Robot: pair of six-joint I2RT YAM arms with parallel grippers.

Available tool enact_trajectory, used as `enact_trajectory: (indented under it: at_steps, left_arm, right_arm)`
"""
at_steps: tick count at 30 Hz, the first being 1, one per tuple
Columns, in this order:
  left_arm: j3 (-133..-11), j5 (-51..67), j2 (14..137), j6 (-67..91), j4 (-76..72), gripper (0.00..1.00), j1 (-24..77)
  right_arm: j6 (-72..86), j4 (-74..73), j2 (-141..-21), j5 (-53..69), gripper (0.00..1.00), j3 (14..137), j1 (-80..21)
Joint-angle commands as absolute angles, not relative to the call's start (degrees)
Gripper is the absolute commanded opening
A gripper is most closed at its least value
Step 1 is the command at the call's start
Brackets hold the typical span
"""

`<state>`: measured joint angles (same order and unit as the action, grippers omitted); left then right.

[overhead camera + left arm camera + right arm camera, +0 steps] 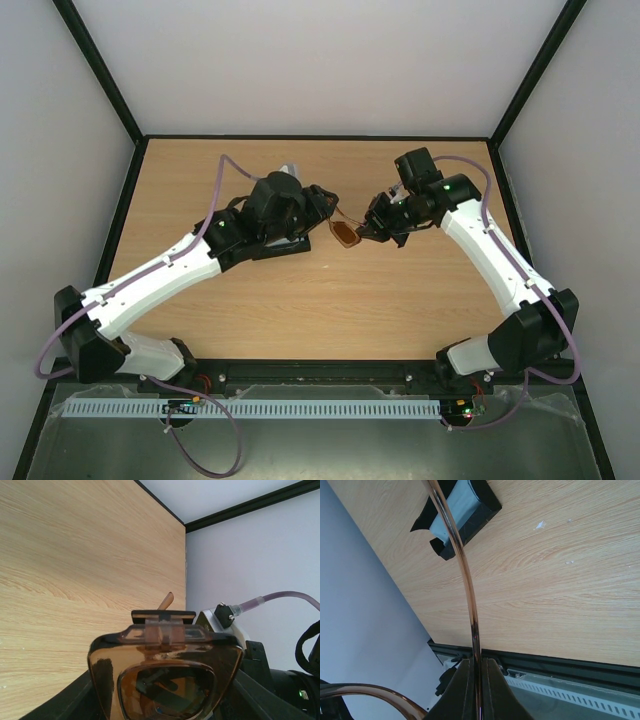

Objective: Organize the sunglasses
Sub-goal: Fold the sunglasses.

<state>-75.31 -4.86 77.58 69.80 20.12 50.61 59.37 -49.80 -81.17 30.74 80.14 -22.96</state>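
While both arms reach in from the near edge of the table [300, 320], they meet over the middle, & the sunglasses [345, 235] hang btwn them, up off the wood. The L gripper [326, 213] holds the front of the glasses: in its wrist cam one dark finger [67, 705] is on each side of the brown frame, touching it, w/ an amber lens [167, 685] facing the cam. The front runs side to side btwn those two fingers. The R gripper [477, 672] is pinched tight on one thin temple arm [470, 605]. That piece is long & a bit bent; it goes from the R fingers up across the R cam's view & out the top edge. From above, the long way of the glasses goes L to R, from one gripper to the other. Farther off, a black case [490, 500] lies flat on the table w/ a light blue cloth [462, 505] on it. From above, most of the case is hid under the L arm. Past that is the pale wall [320, 60].
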Motion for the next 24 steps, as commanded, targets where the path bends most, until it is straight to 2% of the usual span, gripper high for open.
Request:
enact_trajectory:
  at_steps: [1, 3, 8, 10, 17, 22, 24]
  left_arm:
    - [-77.33, -4.71, 78.82, 69.35, 21.63, 0.51, 50.87]
    - [-77.67, -4.55, 79.13, 69.18, 21.86, 0.45, 50.90]
    - [-78.03, -4.57, 79.35, 68.96, 22.64, 0.44, 50.86]
    - [-78.17, -4.76, 79.26, 68.75, 22.99, 0.43, 50.82]
    - [-79.86, -3.11, 78.96, 66.88, 25.01, 0.42, 49.53]
    - [-81.57, 0.50, 78.29, 64.06, 28.14, 0.42, 47.48]
    - [-81.11, 2.67, 77.49, 63.48, 28.10, 0.42, 46.39]
  right_arm:
    - [58.89, -52.79, -81.58, 31.42, 0.01, 82.11, -22.94]
    - [58.81, -52.74, -81.61, 31.36, 0.01, 82.30, -22.94]
    - [58.68, -52.94, -81.86, 31.44, 0.02, 83.03, -22.94]
    - [58.33, -53.43, -81.99, 31.33, 0.12, 83.78, -22.94]
    - [54.08, -59.87, -80.98, 28.55, 0.23, 88.42, -22.94]
    - [52.14, -63.43, -77.83, 27.21, 0.35, 89.56, -22.90]
    - [51.23, -64.37, -76.97, 28.14, 0.44, 89.12, -22.94]
